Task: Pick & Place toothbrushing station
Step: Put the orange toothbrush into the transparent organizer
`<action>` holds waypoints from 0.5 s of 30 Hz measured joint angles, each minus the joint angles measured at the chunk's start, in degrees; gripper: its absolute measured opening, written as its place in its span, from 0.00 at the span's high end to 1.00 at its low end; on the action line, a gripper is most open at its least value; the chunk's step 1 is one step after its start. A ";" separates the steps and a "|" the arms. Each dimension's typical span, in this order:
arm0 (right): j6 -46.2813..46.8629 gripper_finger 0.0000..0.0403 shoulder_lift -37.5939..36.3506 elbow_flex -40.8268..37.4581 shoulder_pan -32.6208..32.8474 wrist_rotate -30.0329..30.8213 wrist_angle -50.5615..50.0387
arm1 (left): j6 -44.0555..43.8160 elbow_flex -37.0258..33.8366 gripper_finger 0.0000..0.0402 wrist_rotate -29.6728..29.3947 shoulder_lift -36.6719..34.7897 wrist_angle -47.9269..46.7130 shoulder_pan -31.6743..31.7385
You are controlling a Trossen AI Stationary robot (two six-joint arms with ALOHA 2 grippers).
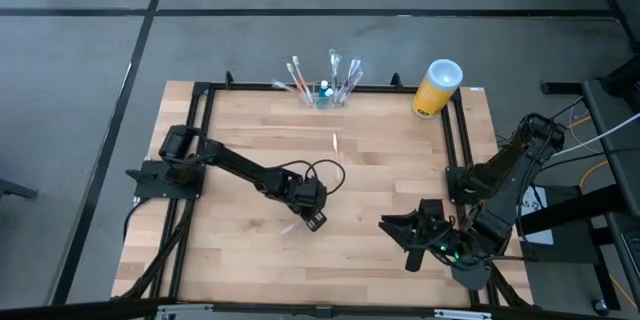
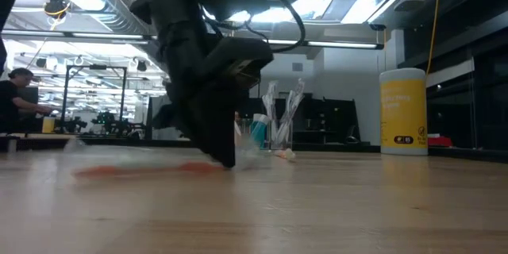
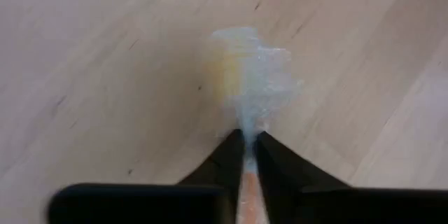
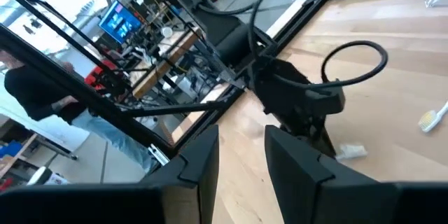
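The toothbrushing station (image 1: 325,93), a small see-through holder with several toothbrushes standing in it, sits at the table's far edge, also visible in the low view (image 2: 274,131). An orange-handled toothbrush (image 2: 143,169) with a pale head (image 3: 252,77) lies flat on the table near its middle. My left gripper (image 1: 312,218) stands over it, pointing steeply down, shut on it (image 3: 246,155). My right gripper (image 1: 405,235) hovers open near the table's right front, its fingers (image 4: 241,154) holding nothing. My left gripper pinches the toothbrush between its two fingers at the neck (image 3: 246,147), just behind the pale head. The fingers come from above, slanting steeply down, one on each side of the handle. The orange handle (image 2: 143,169) lies along the table top.
A yellow cylinder with a white top (image 1: 437,87) stands at the far right corner. One more toothbrush (image 1: 336,145) lies loose on the table between the station and my left gripper. A black frame (image 1: 205,100) edges the wooden table. A person (image 2: 20,95) shows in the room beyond.
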 joint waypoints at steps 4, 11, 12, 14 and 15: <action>0.17 0.70 0.00 0.00 0.64 2.22 0.15 | 1.35 -0.32 0.98 -0.63 -0.18 3.13 2.88; 0.22 0.71 0.04 -0.04 0.64 2.76 0.73 | 5.75 -0.70 1.00 -4.61 -6.76 7.23 9.22; 0.22 0.71 0.04 -0.02 0.64 2.76 0.78 | 6.66 -0.62 1.00 -5.39 -8.50 7.35 10.08; 0.38 0.71 0.04 -0.04 0.49 3.56 0.78 | 8.40 -0.52 1.00 -7.17 -11.42 8.03 11.44; 0.37 0.71 0.04 -0.04 0.47 4.03 0.76 | 9.09 -0.57 1.00 -8.18 -12.85 7.43 12.28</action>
